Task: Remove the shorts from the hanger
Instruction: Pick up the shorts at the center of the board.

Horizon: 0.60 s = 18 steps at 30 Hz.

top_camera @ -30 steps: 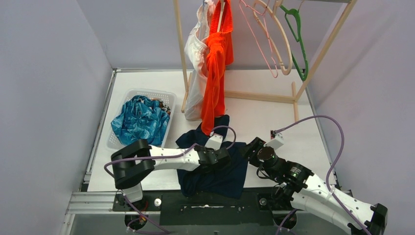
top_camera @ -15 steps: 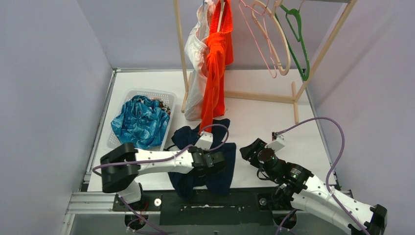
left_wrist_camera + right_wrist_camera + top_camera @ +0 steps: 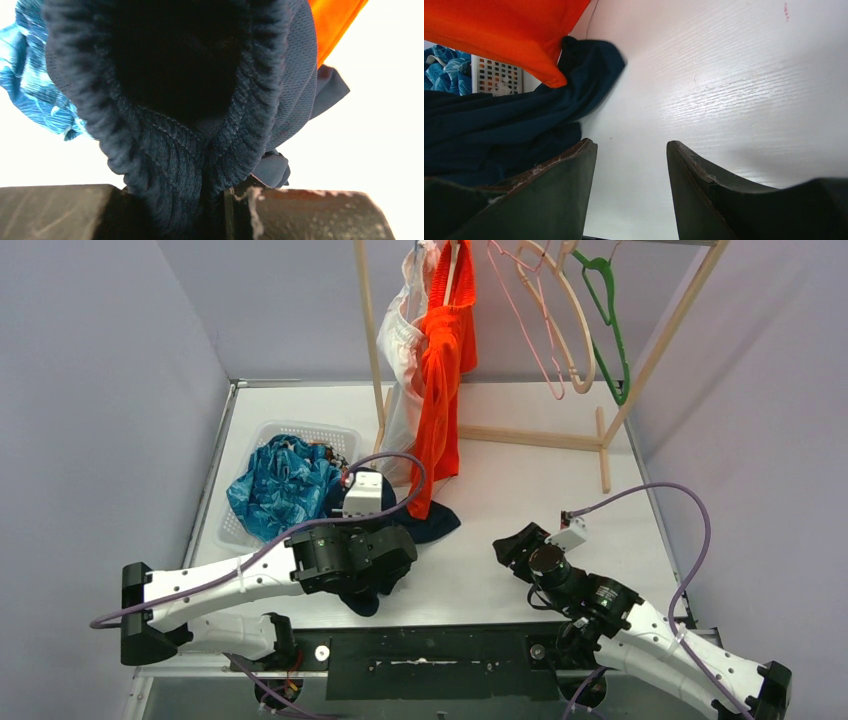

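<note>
Top external view shows the left gripper (image 3: 385,560) high over the table (image 3: 520,480), just beside the white basket (image 3: 262,430), with the dark navy shorts (image 3: 435,525) bunched under it and one end trailing on the tabletop below the rack (image 3: 372,350). The left wrist view explains the hold: the ribbed waistband is pinched between the two fingers, folded double so the thick elastic gives a firm bite, and the rest of the fabric hangs loose in front of the lens. That grip near the basket suggests the pair is being carried there to join the teal-blue shorts (image 3: 285,485) already heaped inside. A scrap of a darker patterned pair shows at the basket's far corner, too small to read well. The right gripper (image 3: 631,155) hovers over bare table with its fingers spread and nothing between them, parked well clear of the cloth so it does not snag it. The bright orange shorts (image 3: 440,390) and the white shorts (image 3: 398,350) hang side by side from the rail, their hems reaching near the tabletop, so two pairs remain to take down. Three bare hangers (image 3: 575,330) dangle further right.
</note>
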### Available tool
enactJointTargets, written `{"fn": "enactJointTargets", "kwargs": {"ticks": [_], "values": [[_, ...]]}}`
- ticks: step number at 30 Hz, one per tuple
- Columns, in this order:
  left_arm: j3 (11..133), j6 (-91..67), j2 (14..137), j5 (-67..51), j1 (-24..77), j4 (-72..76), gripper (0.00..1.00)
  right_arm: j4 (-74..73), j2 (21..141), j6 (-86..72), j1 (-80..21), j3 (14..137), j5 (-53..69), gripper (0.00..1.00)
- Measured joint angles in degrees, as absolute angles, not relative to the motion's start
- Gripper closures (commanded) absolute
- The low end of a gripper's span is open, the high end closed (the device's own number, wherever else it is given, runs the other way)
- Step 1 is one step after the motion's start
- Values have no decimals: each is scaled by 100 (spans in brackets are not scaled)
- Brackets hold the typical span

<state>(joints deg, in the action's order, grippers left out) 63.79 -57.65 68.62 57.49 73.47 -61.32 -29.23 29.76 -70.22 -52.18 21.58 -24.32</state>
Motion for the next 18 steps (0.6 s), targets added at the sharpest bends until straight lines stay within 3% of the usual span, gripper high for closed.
{"fn": "enactJointTargets", "kwargs": {"ticks": [10, 18], "values": [[7126, -5308, 6414, 6082, 7050, -6482, 100, -2923, 2829, -7063, -5218, 2150, -2462, 45], [7734, -3870, 6353, 5896, 5417, -6090, 100, -2928, 2823, -7105, -5218, 2150, -2462, 45]]}}
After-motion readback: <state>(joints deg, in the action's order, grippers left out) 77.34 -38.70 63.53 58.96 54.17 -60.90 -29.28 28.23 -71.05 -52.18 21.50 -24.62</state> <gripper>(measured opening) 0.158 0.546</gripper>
